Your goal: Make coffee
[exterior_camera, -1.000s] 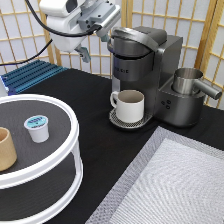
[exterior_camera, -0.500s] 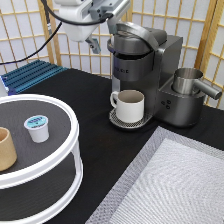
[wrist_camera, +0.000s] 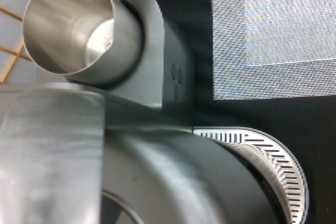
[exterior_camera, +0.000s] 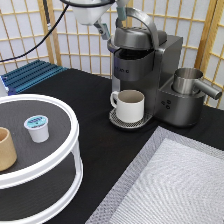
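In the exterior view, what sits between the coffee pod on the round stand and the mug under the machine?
Only the round stand's white rim and bare black tabletop lie between the coffee pod and the mug, per the exterior view.

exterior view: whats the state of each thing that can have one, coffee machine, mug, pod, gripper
coffee machine: lid raised, chamber open
cream mug: upright on the drip tray under the spout
coffee pod: foil top intact, standing on the round white tray, not loaded
tan cup: upright on the same tray
steel jug: upright on the machine's right side
gripper: at the raised lid, fingers unclear
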Robot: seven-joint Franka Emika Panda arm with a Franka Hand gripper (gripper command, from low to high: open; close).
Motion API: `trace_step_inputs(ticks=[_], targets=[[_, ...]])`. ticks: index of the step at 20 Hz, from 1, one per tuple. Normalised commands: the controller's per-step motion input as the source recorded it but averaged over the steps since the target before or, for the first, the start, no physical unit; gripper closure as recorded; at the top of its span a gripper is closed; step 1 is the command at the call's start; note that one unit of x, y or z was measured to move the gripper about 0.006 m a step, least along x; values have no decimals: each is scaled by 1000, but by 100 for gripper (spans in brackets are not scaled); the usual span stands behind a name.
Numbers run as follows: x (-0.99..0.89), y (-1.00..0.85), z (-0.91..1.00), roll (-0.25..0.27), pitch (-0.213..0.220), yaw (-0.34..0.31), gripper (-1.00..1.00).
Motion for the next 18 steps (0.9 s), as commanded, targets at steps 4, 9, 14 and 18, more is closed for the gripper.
trace_step_inputs(ticks=[4, 9, 14, 18], targets=[[234, 572, 603, -245, 145, -34, -100], [254, 687, 571, -250, 172, -4, -100], [552, 761, 533, -168, 203, 1, -100], [664, 699, 547, -121, 223, 13, -100]])
